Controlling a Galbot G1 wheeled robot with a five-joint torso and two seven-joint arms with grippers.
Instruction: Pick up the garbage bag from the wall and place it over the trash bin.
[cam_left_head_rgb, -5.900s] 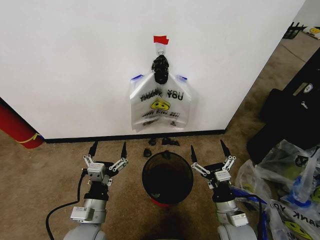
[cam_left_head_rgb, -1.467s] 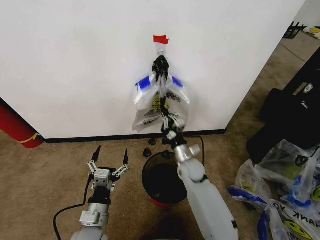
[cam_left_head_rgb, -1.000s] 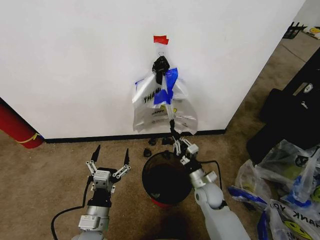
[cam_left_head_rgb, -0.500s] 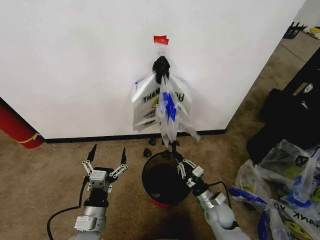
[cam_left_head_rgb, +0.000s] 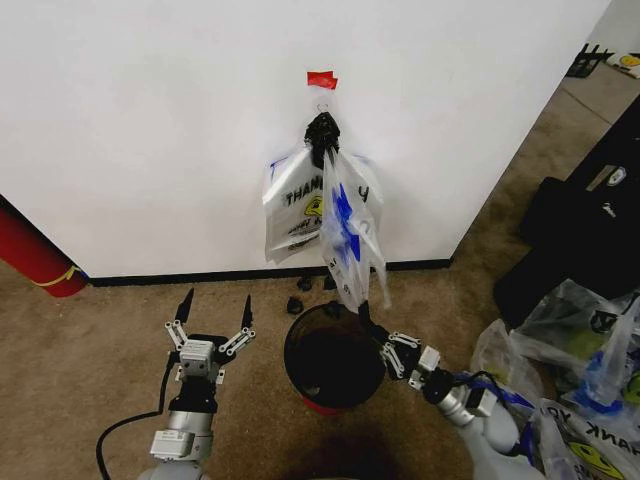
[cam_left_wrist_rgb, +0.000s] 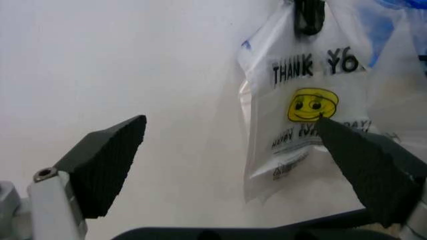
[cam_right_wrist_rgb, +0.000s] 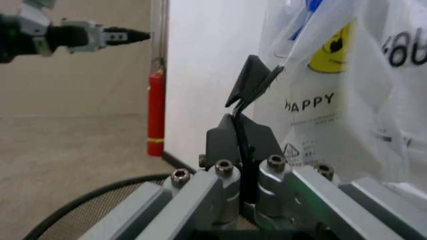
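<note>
White wall (cam_left_head_rgb: 150, 120) with red tape (cam_left_head_rgb: 321, 79) above a black knotted bundle (cam_left_head_rgb: 322, 130), brown carpet below. Bag (cam_left_head_rgb: 345, 225) hangs from the bundle (one layer drawn down and outward, blue handle showing). Right gripper (cam_left_head_rgb: 362, 310), fingers pinched together on the bag's lower edge, sits just over the bin (cam_left_head_rgb: 333, 357) rim. Left gripper (cam_left_head_rgb: 214, 308), fingers spread, waits beside the bin.

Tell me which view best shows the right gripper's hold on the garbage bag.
The right wrist view: the right gripper has its jaws shut on a fold of the garbage bag. The head view shows that stretched fold from above. The left wrist view shows the bag's printed face.
</note>
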